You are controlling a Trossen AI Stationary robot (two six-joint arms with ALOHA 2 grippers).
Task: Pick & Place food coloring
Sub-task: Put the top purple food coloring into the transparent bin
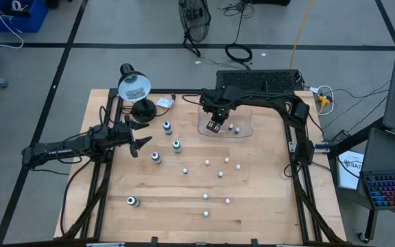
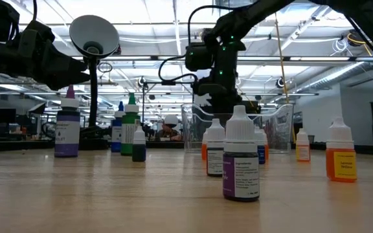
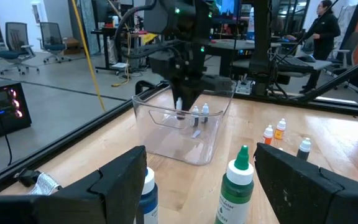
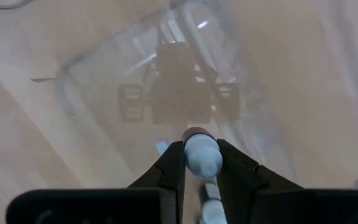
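Observation:
Tiny food coloring bottles (image 1: 220,173) stand scattered on the wooden table, with larger blue- and green-topped ones (image 1: 177,145) to their left. The clear tray (image 1: 242,118) sits near the far edge, and two small bottles (image 3: 205,111) stand in it. My right gripper (image 4: 201,152) is over the tray, shut on one whitish bottle (image 4: 202,158); the low view shows the gripper (image 2: 217,81) above the tray (image 2: 277,126). My left gripper (image 1: 140,142) hovers open at the table's left. The green-topped bottle (image 3: 238,183) and a blue one (image 3: 148,193) show between its fingers in the left wrist view. My right gripper pinches the small whitish bottle by the sides of its body (image 4: 204,163) between the two fingers (image 4: 173,165), coming from above and pointing down. The bottle stands upright, its whitish cap (image 4: 195,133) toward the wrist. It hangs within the tray's walls (image 3: 180,112); whether it touches the tray floor I cannot tell.
A desk lamp (image 1: 134,86) stands at the far left corner, just beyond my left gripper. A crumpled wrapper (image 1: 164,103) lies beside it. One larger bottle (image 1: 133,201) lies near the front left. Bare wood stretches along the near edge and right side (image 1: 266,199).

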